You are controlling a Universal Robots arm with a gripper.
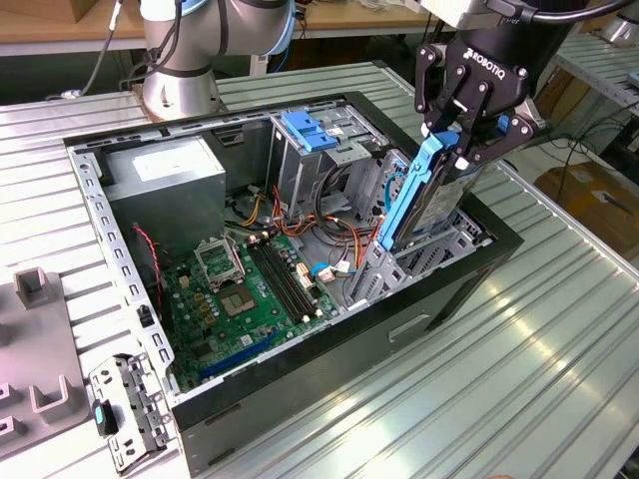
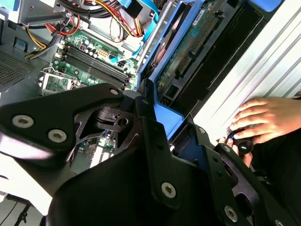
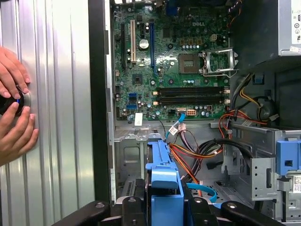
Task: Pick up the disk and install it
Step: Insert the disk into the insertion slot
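Print survey, exterior view: one line of white lettering on the black body of the tool [image 1: 467,140]; brand mark, not transcribed. White sticker [image 1: 166,164] on the grey power supply box [image 1: 160,195] carries lines of print, too small to read.

First wrist view: white printed mark near the processor socket on the green motherboard [image 3: 174,61]. Small white label [image 3: 296,183] with dark print on the drive cage [image 3: 254,160], illegible.

Second wrist view: the disk [image 2: 190,52], clamped in the tool, shows its circuit-board face; markings there too fine to read
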